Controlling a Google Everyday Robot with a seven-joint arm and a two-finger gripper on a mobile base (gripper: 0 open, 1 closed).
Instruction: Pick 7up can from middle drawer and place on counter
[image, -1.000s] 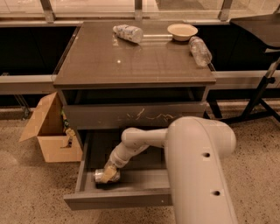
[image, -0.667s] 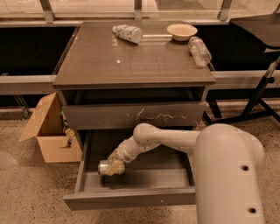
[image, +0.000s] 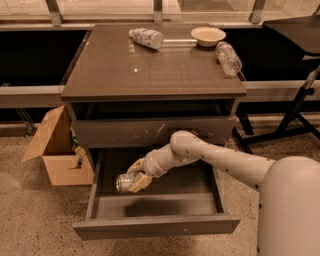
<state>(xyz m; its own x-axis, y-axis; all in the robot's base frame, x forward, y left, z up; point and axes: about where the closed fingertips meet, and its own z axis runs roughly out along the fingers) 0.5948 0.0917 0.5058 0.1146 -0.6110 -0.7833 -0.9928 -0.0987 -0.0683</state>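
Note:
The 7up can (image: 123, 182), small and silvery, lies on its side in my gripper (image: 136, 175), held a little above the floor of the open middle drawer (image: 155, 225), toward its left side. The gripper's tan fingers (image: 140, 182) are closed around the can. My white arm (image: 215, 157) reaches in from the lower right. The counter (image: 150, 70) is the glossy grey-brown top of the cabinet, above the drawer.
On the counter lie a white-patterned bottle (image: 146, 37), a shallow bowl (image: 208, 35) and a clear plastic bottle (image: 228, 58). The scratched upper drawer front (image: 152, 132) sits just above my arm. An open cardboard box (image: 59, 150) stands on the floor to the left.
The gripper has risen with the can from the drawer floor and moved slightly toward the back. The arm's near bulk has shifted right, uncovering the drawer.

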